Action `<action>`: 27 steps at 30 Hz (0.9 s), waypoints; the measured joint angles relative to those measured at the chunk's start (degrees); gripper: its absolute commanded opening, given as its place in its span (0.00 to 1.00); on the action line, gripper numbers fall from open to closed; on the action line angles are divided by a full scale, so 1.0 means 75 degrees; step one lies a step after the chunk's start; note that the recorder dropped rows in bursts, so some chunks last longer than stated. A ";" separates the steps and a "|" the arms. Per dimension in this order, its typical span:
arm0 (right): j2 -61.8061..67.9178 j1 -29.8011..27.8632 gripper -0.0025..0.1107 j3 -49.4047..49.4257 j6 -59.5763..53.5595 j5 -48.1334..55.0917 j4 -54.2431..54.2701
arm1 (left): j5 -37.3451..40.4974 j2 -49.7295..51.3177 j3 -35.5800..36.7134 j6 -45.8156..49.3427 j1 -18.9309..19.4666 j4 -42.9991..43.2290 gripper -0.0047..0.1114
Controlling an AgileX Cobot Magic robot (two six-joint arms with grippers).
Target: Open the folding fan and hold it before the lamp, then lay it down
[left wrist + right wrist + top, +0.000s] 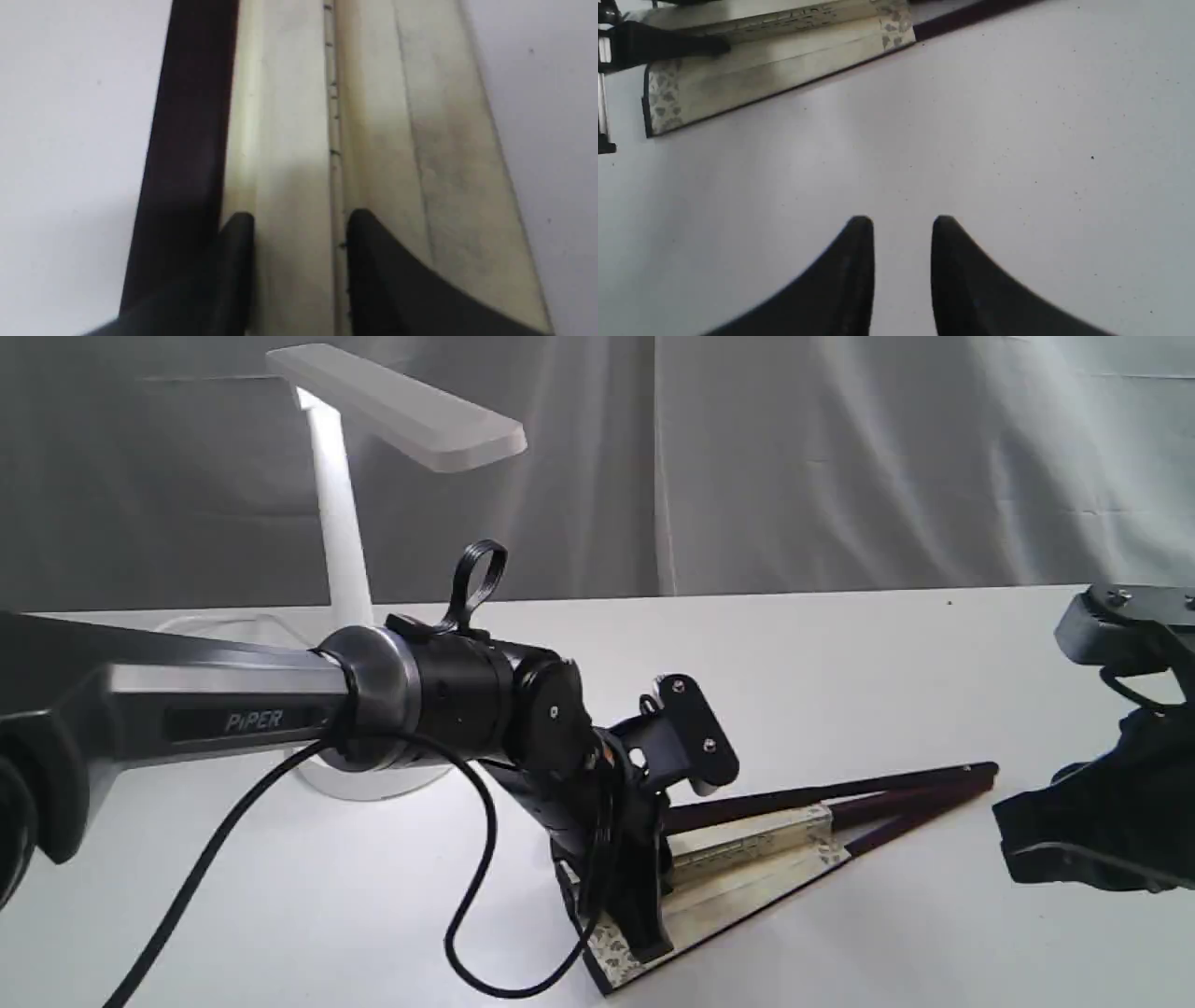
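Note:
The folding fan (747,847) lies partly spread on the white table (840,653), its dark sticks pointing right and its cream pleats at the wide end toward the front. My left gripper (640,933) is down on that wide end. In the left wrist view its fingertips (299,224) flank a bundle of cream pleats (289,116) beside the dark outer stick and close on it. My right gripper (1013,845) hovers to the right of the fan, its jaws (901,224) apart over bare table, nothing between them. The white lamp (401,406) stands at the back left.
The lamp's round base (373,782) sits just behind my left arm (280,709), whose black cable loops down in front. A grey curtain (840,457) closes the back. In the right wrist view the fan (775,70) lies well beyond the fingertips.

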 measured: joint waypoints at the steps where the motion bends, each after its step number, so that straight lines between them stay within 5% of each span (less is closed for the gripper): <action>1: 0.0000 0.0000 0.22 0.0000 -0.0154 0.0031 0.0000 | 0.0000 0.0000 0.0000 0.0421 0.0000 0.0000 0.25; 12: 0.0354 0.0000 0.23 0.0000 -0.1158 0.0343 0.0650 | -0.0049 -0.0014 -0.0046 0.2653 -0.0013 0.0424 0.28; 20: 0.1881 0.0000 0.34 -0.1074 -0.1258 0.1244 0.1049 | -0.0398 -0.0046 -0.0029 0.2825 -0.0013 0.0799 0.51; 27: 0.2865 0.0000 0.34 -0.2612 -0.1100 0.1607 0.1233 | -0.0451 -0.0139 0.0004 0.1730 -0.0013 0.0880 0.54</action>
